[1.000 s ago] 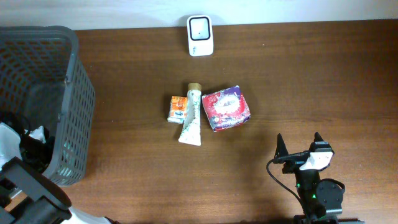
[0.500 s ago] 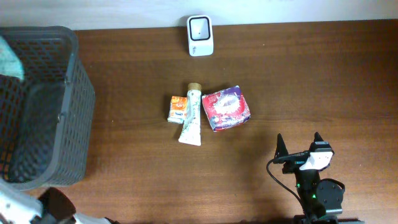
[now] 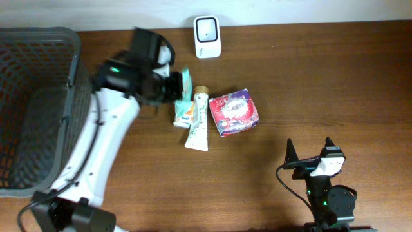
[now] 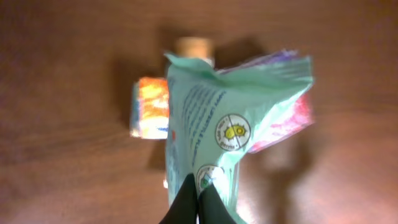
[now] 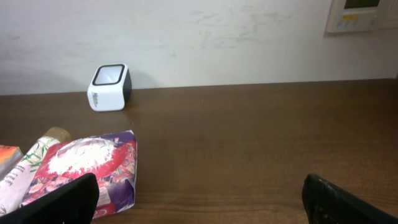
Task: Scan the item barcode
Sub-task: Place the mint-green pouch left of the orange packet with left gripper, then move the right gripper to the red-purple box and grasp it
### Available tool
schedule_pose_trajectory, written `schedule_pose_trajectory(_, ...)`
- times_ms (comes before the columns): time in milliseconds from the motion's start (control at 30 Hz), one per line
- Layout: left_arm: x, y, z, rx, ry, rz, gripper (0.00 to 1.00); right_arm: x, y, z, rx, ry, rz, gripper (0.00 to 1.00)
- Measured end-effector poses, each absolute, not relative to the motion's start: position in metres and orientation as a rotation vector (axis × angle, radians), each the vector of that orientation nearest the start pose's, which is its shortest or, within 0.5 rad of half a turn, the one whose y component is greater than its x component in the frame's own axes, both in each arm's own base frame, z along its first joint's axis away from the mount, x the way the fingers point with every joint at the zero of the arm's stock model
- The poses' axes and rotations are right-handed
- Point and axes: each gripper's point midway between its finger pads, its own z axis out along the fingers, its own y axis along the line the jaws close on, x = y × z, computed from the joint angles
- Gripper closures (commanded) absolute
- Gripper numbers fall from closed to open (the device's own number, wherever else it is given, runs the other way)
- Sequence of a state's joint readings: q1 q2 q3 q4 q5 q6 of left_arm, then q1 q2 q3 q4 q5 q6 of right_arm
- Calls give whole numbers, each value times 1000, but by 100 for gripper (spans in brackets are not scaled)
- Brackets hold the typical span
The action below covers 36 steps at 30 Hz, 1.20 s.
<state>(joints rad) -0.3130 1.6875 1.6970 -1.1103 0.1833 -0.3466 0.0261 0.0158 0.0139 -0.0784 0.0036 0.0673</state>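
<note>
Overhead view. The left gripper point(image 3: 171, 87) is clamped shut on one edge of a green packet point(image 3: 185, 82), which it holds off the table point(image 3: 335, 77), between the scanner point(image 3: 207, 37) and the row of loose goods. From above the packet shows as a narrow strip running toward and away from the back edge. Its near end overlaps the orange box point(image 3: 183, 113) and lies just beside the cap of the tube point(image 3: 198, 121).

Left wrist view. The packet's long axis runs from the closed fingertips point(image 4: 186, 202) at the bottom of the frame up and away. Its free, crimped end flares out at the far side, and its printed face, with round symbols and small text, is turned to the camera. The red packet point(image 4: 300, 113) shows past its right edge.

Edges and room. The scanner stands at the back edge of the table against the wall point(image 5: 217, 37), its window facing up. The bare wood between it and the held packet is a short gap. The basket point(image 3: 38, 109) fills the left end of the table, well apart from the packet. The right half of the table is open wood. The right gripper point(image 3: 310, 152) sits near the front edge with its jaws spread wide and nothing between them, well apart from the goods.
</note>
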Motion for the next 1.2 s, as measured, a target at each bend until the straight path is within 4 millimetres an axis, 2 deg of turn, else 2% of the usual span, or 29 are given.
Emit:
schedule_pose_trajectory(67, 361, -141, 158, -114, 2813, -200, 100, 246, 6, 157, 37, 1652, 68, 1)
schedule_pose_trajectory(133, 362, -122, 136, -184, 2800, -58, 100, 246, 6, 157, 36, 1652, 68, 1)
schedule_pose_trajectory(200, 351, -99, 110, -249, 2813, 113, 100, 246, 6, 157, 36, 1652, 68, 1)
schedule_pose_trajectory(300, 339, -93, 86, -388, 2825, 122, 100, 246, 6, 157, 36, 1651, 68, 1)
schedule_pose_trajectory(333, 340, -99, 81, -424, 2821, 73, 94, 246, 6, 157, 36, 1651, 68, 1)
schedule_pose_trajectory(367, 339, -108, 75, -450, 2829, -6, 53, 246, 6, 157, 36, 1652, 68, 1)
schedule_pose_trajectory(400, 339, -120, 74, -453, 2839, -88, 1, 246, 6, 157, 36, 1652, 68, 1)
schedule_pose_trajectory(500, 332, -145, 74, -375, 2875, -194, 1, 246, 6, 157, 36, 1652, 68, 1)
schedule_pose_trajectory(533, 326, -141, 74, -368, 2901, -163, 1, 246, 6, 157, 36, 1652, 68, 1)
schedule_pose_trajectory(567, 320, -130, 79, -377, 2925, -98, 1, 246, 6, 157, 37, 1652, 68, 1)
schedule_pose_trajectory(600, 325, -120, 97, -394, 2896, -54, 1, 246, 6, 157, 37, 1652, 68, 1)
schedule_pose_trajectory(667, 347, -95, 169, -406, 2734, -25, 1, 246, 6, 157, 37, 1652, 68, 1)
schedule_pose_trajectory(700, 350, -78, 213, -396, 2634, -34, 0, 246, 6, 157, 36, 1652, 68, 1)
schedule_pose_trajectory(767, 343, -36, 258, -425, 2514, 1, 1, 246, 6, 157, 36, 1652, 68, 1)
schedule_pose_trajectory(800, 337, -18, 264, -458, 2499, 38, 1, 246, 6, 157, 36, 1652, 68, 1)
schedule_pose_trajectory(900, 340, -13, 264, -447, 2496, 54, 1, 247, 6, 162, 36, 1631, 69, 1)
schedule_pose_trajectory(933, 341, -13, 264, -445, 2495, 55, 1, 247, 11, 176, 29, 1572, 114, 1)
schedule_pose_trajectory(1000, 340, -13, 264, -443, 2496, 56, 1, 238, 45, 217, -51, 1417, 361, 1)
schedule_pose_trajectory(1033, 340, -13, 264, -441, 2497, 57, 1, 232, 54, 234, -76, 1349, 436, 1)
schedule_pose_trajectory(1067, 341, -13, 264, -441, 2496, 56, 1, 218, 63, 267, -123, 1209, 510, 1)
schedule_pose_trajectory(1100, 340, -13, 263, -440, 2498, 57, 1, 209, 64, 286, -139, 1126, 521, 1)
schedule_pose_trajectory(1133, 341, -13, 263, -441, 2498, 57, 1, 189, 66, 318, -169, 986, 538, 1)
schedule_pose_trajectory(1200, 341, -13, 263, -441, 2497, 57, 1, 184, 62, 334, -153, 966, 523, 1)
